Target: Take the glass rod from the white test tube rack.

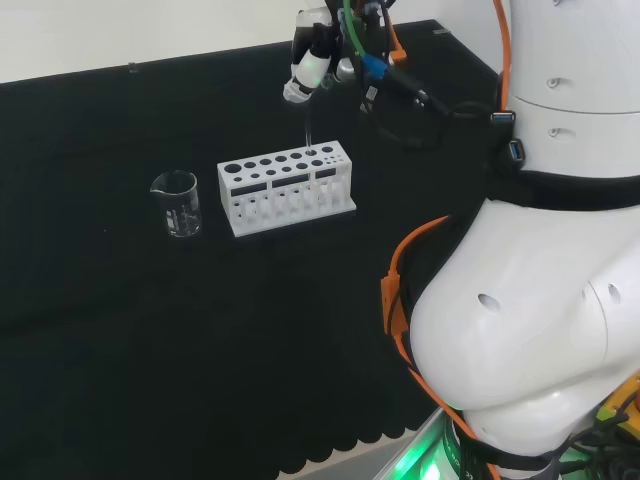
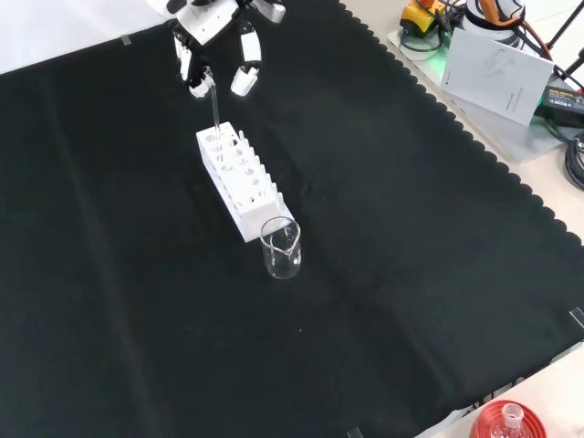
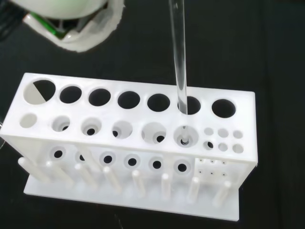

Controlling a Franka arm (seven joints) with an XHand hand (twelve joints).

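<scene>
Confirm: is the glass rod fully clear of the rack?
No. In the wrist view the glass rod still passes down through a top-row hole of the white test tube rack.

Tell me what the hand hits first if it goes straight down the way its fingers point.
Most likely the white test tube rack: the hand is right above its top plate.

No text, label, number or sign can be read anywhere.
</scene>
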